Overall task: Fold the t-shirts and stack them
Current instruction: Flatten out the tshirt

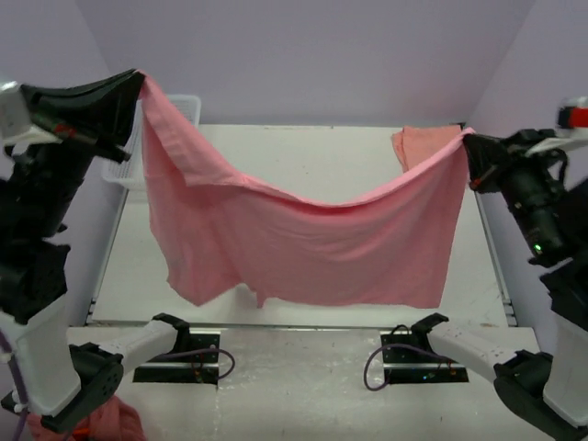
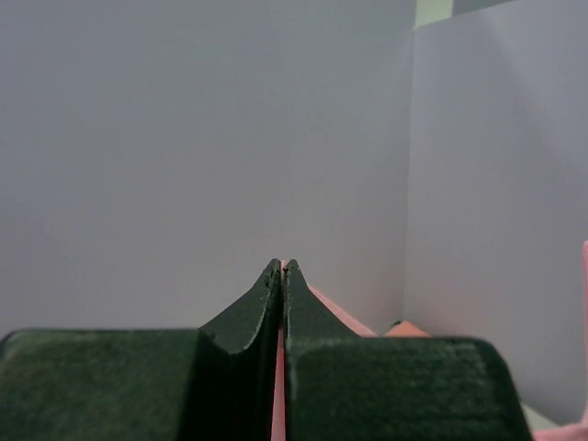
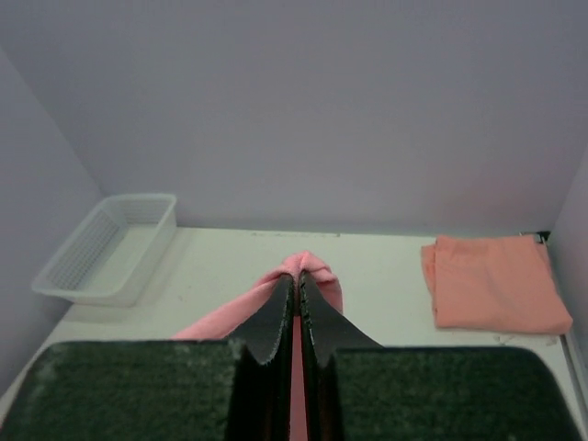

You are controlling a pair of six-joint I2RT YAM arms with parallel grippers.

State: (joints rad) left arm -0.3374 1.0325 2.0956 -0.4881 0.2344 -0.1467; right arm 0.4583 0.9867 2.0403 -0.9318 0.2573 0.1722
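A rose-pink t-shirt [image 1: 303, 243] hangs spread in the air between my two arms, sagging in the middle above the table. My left gripper [image 1: 138, 81] is shut on its upper left corner, high at the left; pink cloth shows between the fingertips [image 2: 282, 268]. At the right, my right gripper [image 1: 469, 138] is shut on the other upper corner, where the pink t-shirt [image 3: 308, 268] bunches at the tips. A folded salmon-orange t-shirt [image 3: 496, 280] lies flat at the table's far right corner, partly hidden behind the pink one [image 1: 424, 140].
A clear plastic basket [image 3: 110, 248] stands at the far left of the white table [image 1: 303, 152]. More pink cloth [image 1: 115, 424] lies by the left arm's base. Purple walls close the back and sides.
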